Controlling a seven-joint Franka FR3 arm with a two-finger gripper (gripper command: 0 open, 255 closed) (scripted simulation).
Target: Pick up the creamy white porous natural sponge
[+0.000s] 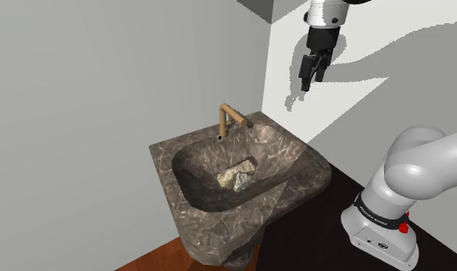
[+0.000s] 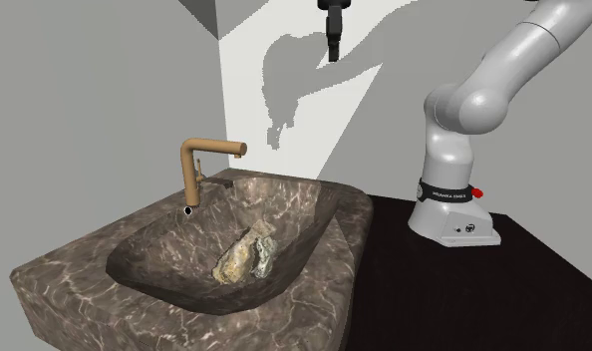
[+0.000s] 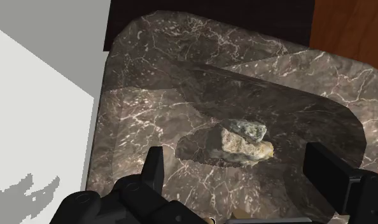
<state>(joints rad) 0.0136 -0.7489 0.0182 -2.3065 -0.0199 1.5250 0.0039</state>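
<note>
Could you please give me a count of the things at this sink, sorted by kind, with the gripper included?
Dark marbled sink: 1
Tan faucet: 1
Cream sponge: 1
Grey stone: 1
Black gripper: 1
Total: 5

The arm [image 2: 461,100] is glossy white, built of rounded, tube-like segments with darker grey seams at the joints. Its base [image 2: 453,227] is a white, blocky foot with small dark marks on the front. Above it runs a black band [image 2: 445,191] with tiny white lettering, too small to read, and a red button [image 2: 478,192] beside it. The end effector [image 1: 311,81] is wholly black, with two flat, squared fingers [image 3: 154,170].
</note>
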